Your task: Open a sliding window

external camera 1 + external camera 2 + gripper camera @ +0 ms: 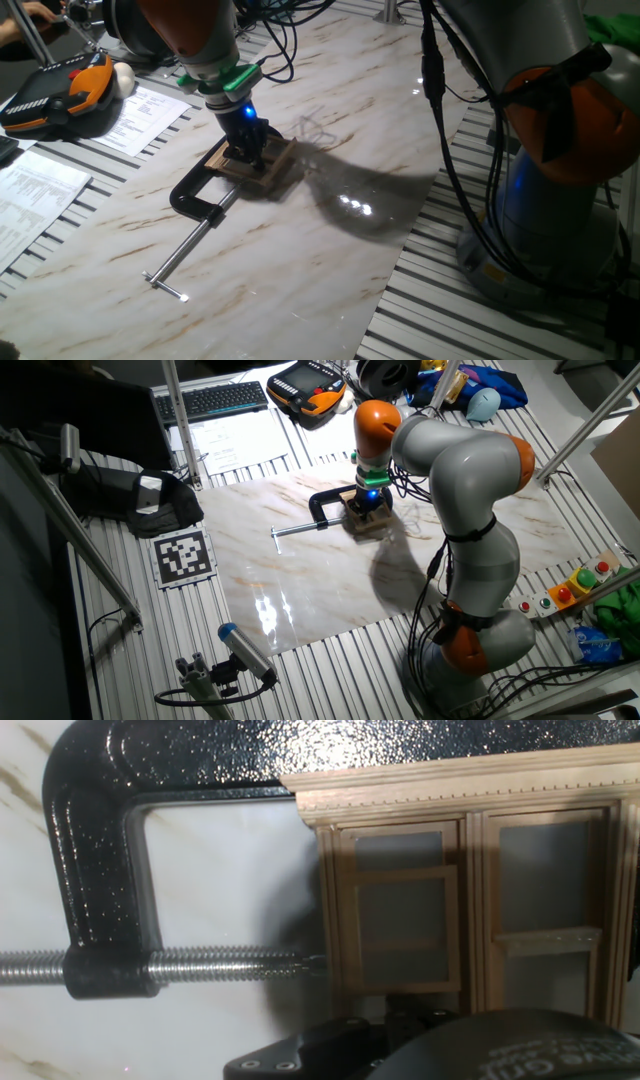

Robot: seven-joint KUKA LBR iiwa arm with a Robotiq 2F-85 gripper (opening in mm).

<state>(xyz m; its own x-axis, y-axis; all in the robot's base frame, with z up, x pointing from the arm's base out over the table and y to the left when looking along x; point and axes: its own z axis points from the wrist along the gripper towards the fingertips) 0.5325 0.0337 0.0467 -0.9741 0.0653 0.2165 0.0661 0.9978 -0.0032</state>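
The sliding window (pixel 272 163) is a small tan wooden frame lying flat on the marble board, held by a black C-clamp (pixel 196 196). The clamp's steel screw rod (pixel 178 262) points toward the board's near edge. My gripper (pixel 246 150) comes straight down onto the window, its fingertips at the frame's surface. From the other side, the gripper (pixel 371 500) covers most of the window (pixel 366 520). In the hand view the window (pixel 470 890) shows two panes side by side, with the clamp (pixel 100 870) and its screw tip (pixel 300 963) pressing its left edge. The finger gap is hidden.
An orange and black teach pendant (pixel 60 90) and printed papers (pixel 140 115) lie left of the board. A keyboard (pixel 210 400), a black-and-white marker tag (pixel 182 555) and a button box (pixel 565 590) sit around it. The arm's base (pixel 560 200) stands at the right.
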